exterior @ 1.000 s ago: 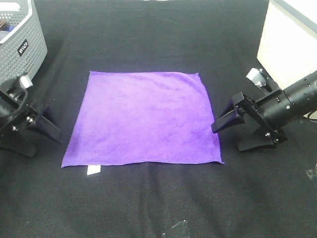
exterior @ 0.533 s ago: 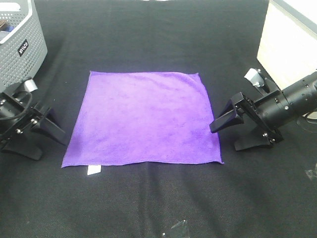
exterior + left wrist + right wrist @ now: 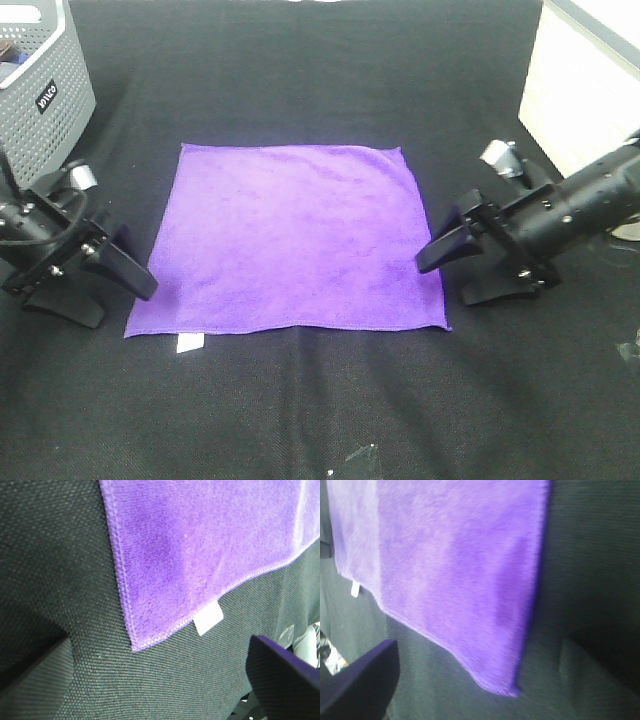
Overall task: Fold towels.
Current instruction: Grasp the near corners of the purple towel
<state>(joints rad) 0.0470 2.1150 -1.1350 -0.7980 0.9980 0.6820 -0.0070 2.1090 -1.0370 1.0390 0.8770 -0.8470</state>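
Note:
The purple towel (image 3: 290,235) lies flat and spread out on the black table cover, with its small white tag (image 3: 188,343) at the near left corner. My left gripper (image 3: 122,300) is open and low, just left of that corner. In the left wrist view the towel corner (image 3: 165,580) and the tag (image 3: 208,618) lie ahead between the open fingers (image 3: 30,675). My right gripper (image 3: 447,280) is open, just right of the near right corner. In the right wrist view that corner (image 3: 490,630) lies between the open fingers (image 3: 365,680). Neither gripper holds anything.
A grey perforated basket (image 3: 45,90) stands at the back left. A pale board or box (image 3: 585,90) stands at the back right. A small clear scrap (image 3: 355,460) lies near the front edge.
Both grippers have moved inward toward the towel's near corners: the left one to the right, the right one to the left. The towel has not moved.

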